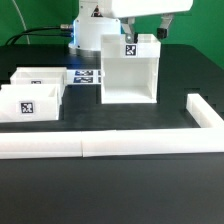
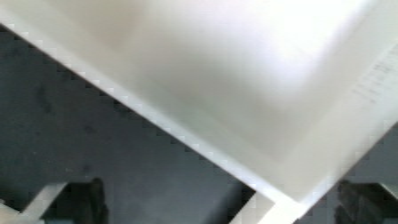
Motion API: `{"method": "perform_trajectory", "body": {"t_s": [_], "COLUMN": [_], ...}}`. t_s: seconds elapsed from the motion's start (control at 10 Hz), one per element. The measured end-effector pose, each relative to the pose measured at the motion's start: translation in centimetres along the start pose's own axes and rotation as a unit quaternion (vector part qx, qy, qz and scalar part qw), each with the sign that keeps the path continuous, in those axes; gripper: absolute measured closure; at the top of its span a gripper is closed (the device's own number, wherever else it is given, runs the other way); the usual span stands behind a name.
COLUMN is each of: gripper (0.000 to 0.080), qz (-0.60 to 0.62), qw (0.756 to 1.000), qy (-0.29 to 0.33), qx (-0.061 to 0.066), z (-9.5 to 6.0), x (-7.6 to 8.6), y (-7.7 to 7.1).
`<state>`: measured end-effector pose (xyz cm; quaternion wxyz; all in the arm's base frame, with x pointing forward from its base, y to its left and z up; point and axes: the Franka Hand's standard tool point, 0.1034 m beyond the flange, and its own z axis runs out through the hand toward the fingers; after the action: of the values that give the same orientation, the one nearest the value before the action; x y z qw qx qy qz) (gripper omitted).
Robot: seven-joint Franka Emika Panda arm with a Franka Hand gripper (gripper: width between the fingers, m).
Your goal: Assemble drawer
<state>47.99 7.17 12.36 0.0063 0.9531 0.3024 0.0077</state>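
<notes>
The white open-fronted drawer case point(image 1: 128, 78) stands upright in the middle of the black table, with a square tag point(image 1: 129, 51) on its top front. Two small tagged open-top trays point(image 1: 28, 103) point(image 1: 42, 78) sit at the exterior view's left. My gripper point(image 1: 150, 33) hangs just above the case's top at its front right corner. In the wrist view the case's white surface point(image 2: 231, 70) fills most of the picture. My gripper point(image 2: 217, 206) shows two dark fingertips point(image 2: 63, 205) set wide apart, with a white case edge point(image 2: 276, 205) between them. It holds nothing.
A long low white border rail point(image 1: 100, 147) runs along the front and another point(image 1: 203, 112) along the exterior view's right. The marker board point(image 1: 88, 76) lies flat behind the trays. The robot's white base point(image 1: 95, 35) stands at the back.
</notes>
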Motion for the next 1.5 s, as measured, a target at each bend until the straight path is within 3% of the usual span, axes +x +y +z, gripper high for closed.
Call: {"method": "perform_trajectory", "body": {"t_s": [0.2,0.4,0.5,0.7,1.1,1.3,1.5], "gripper": [0.015,0.015,0.015,0.015,0.015,0.015,0.015], "qz": [0.017,0.137,0.169,0.217,0.213,0.257,0.291], "qw": [1.0,0.99,0.985,0.976,0.977,0.966,0.956], "qy": [-0.001,-0.012,-0.022,-0.011,-0.015,-0.01,-0.015], "qx": [0.0,-0.004,0.003,0.025,0.025,0.032,0.037], "z": [0.0,-0.4,-0.2,0.7,0.8,1.5,2.0], "x": [-0.2,-2.3,-2.8,-3.7,-3.9,-4.3,-4.5], "y": [-0.2,-2.6,-3.3,-3.7,-3.9,-5.1,-5.2]}}
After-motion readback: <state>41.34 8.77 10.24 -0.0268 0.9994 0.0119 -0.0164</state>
